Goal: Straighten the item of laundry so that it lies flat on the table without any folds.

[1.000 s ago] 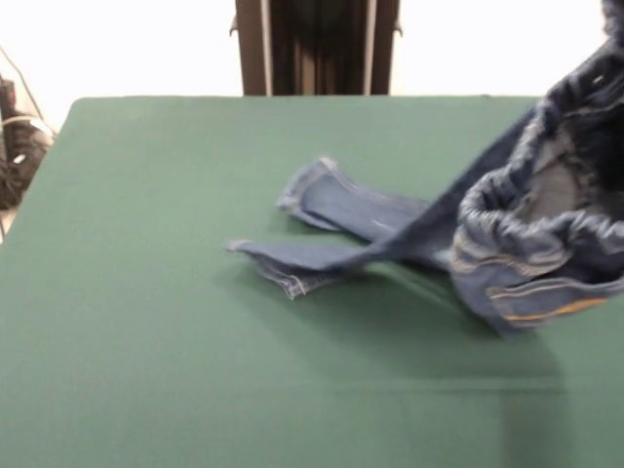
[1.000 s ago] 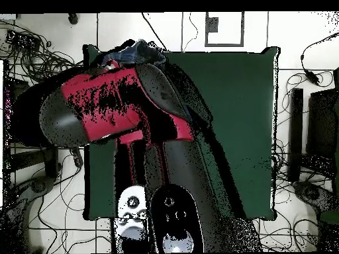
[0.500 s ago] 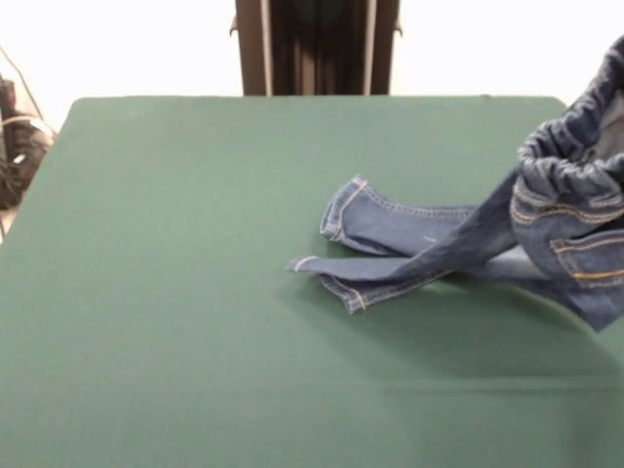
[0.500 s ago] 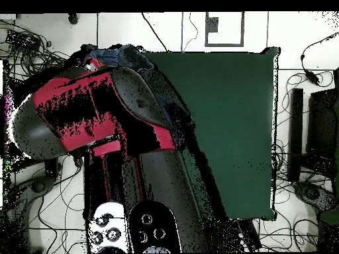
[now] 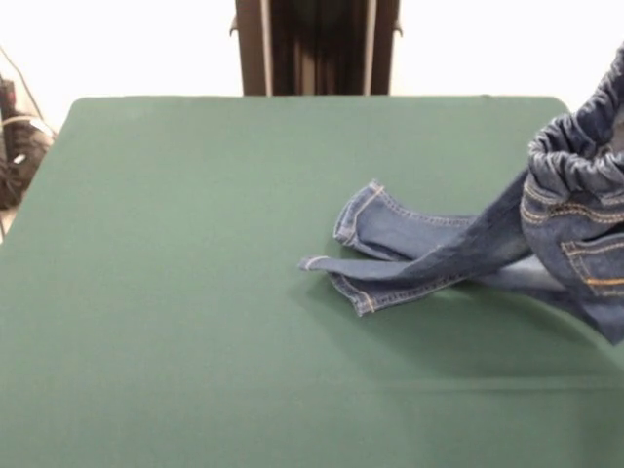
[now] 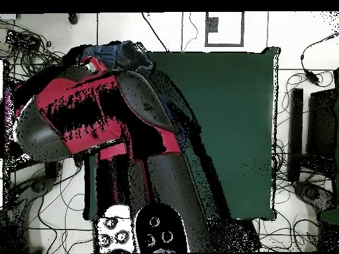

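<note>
The blue denim jeans [image 5: 429,255] lie partly on the green table [image 5: 195,244]. Both legs trail on the cloth right of centre, one crossing over the other, hems pointing left. The elastic waistband and the orange-stitched pockets [image 5: 575,195] hang raised above the table at the right edge and run out of the picture. In the overhead view the jeans [image 6: 126,54] bunch at the table's top left corner, just beyond the tip of the red and black arm [image 6: 86,112]. My gripper [image 6: 98,65] sits there, mostly hidden under the arm, holding the waist end up.
The robot's dark pedestal [image 5: 317,47] stands behind the far table edge. Cables [image 5: 18,136] lie off the table's left side. The overhead view shows green cloth [image 6: 225,132] to the right of the arm, and wires on the floor around the table.
The jeans have been dragged right in the front view. The leg hems slid from the table's middle toward the right, and the raised waist went further out of the picture. The arm swung left overhead.
</note>
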Controlling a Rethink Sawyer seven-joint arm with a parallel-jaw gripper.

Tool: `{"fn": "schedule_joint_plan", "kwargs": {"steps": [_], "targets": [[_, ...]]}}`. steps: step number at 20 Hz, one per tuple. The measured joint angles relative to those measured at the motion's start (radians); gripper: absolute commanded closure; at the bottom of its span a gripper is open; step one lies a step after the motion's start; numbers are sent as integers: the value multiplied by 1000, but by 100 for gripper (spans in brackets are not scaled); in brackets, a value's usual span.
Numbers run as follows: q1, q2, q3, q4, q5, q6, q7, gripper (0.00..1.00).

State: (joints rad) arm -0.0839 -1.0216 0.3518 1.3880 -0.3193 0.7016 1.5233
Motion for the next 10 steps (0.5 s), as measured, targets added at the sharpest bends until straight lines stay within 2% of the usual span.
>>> {"fn": "schedule_joint_plan", "kwargs": {"steps": [5, 10], "targets": [[-113, -43, 91, 106, 67, -85, 0, 100], [-156, -76, 120, 169, 65, -160, 0, 100]]}}
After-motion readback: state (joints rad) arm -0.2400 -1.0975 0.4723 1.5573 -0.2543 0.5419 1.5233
